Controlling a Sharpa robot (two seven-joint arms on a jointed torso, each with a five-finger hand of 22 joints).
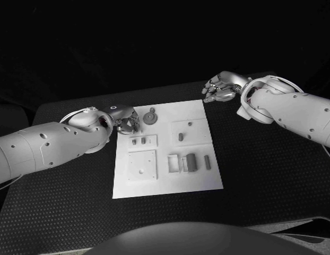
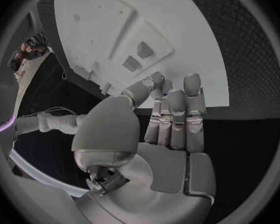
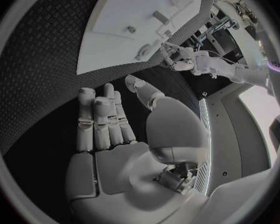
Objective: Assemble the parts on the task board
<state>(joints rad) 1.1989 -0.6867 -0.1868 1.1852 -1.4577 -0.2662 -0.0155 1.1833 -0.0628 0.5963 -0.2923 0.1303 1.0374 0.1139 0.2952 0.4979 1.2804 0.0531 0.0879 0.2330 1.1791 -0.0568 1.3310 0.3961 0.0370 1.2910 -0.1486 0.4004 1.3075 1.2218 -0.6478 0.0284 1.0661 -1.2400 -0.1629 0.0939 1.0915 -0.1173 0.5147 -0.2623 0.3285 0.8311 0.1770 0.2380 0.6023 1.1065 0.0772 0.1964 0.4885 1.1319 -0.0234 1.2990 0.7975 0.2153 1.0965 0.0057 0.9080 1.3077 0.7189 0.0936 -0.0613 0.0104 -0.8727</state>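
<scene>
- Head view: the white board (image 1: 165, 151) lies mid-table (image 1: 272, 180). Grey parts (image 1: 188, 162) rest on it, and a round part (image 1: 150, 117) sits near its far left corner. The left hand (image 1: 123, 122) is at the board's left edge beside that part. The right hand (image 1: 220, 90) hangs off the far right corner, fingers curled.
- Left wrist view: the left hand (image 2: 168, 129) has its fingers bent toward the thumb, side by side, most likely pinching a small part, over the board's (image 2: 177, 30) edge.
- Right wrist view: the right hand (image 3: 112, 134) is empty, its fingers partly curled, thumb apart, above the table (image 3: 47, 59) near the board (image 3: 134, 10).
</scene>
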